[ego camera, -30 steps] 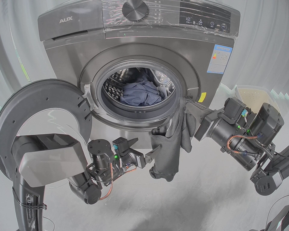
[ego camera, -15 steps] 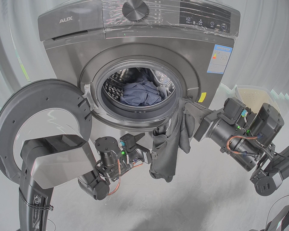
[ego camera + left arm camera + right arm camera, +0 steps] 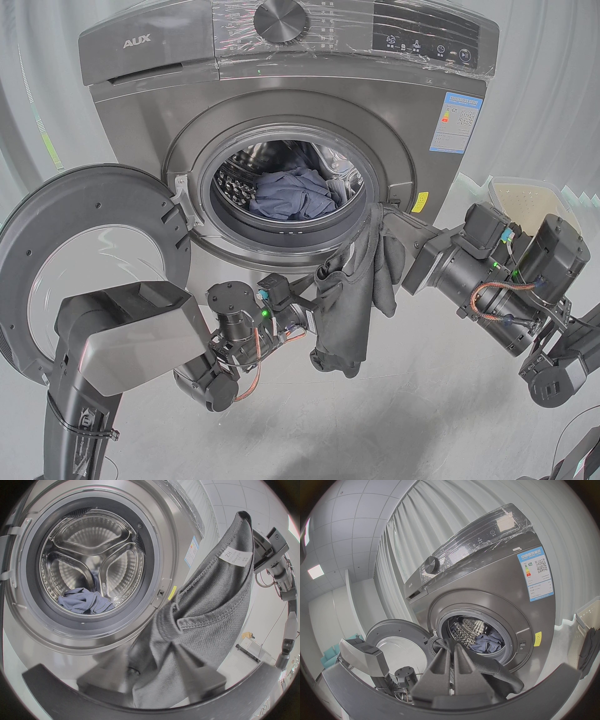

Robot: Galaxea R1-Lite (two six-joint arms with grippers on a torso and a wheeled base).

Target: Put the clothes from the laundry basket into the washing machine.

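Head view: the job is mid-transfer. The right arm (image 3: 475,275) holds a dark grey garment (image 3: 345,306) by its top edge, right at the lower right rim of the washing machine (image 3: 156,106) opening. The right jaws are clamped on the cloth, and most of it hangs outside below the rim, clear of the drum (image 3: 234,184). A blue garment (image 3: 290,194) already lies inside. The left arm (image 3: 250,319) sits low, stretched sideways beside the open door (image 3: 94,212), with its tip pressed into the hanging cloth about halfway down. The laundry basket (image 3: 531,200) stands behind the right arm. I judge the next move is for the left arm to gather the slack and lift it over the rim while the right arm pushes its end in. Otherwise the tail would probably drape over the door seal.

Left wrist view: the left jaws stand apart with a fold of the grey cloth between them, not yet pinched as far as I can tell. The garment's white label (image 3: 235,556) faces the camera, and the drum lies beyond.

Right wrist view: the right jaws are pressed together on a bunched edge of the garment and point toward the opening. Dark clothing (image 3: 589,648) hangs at the basket's wall, so I take it more is left to load.
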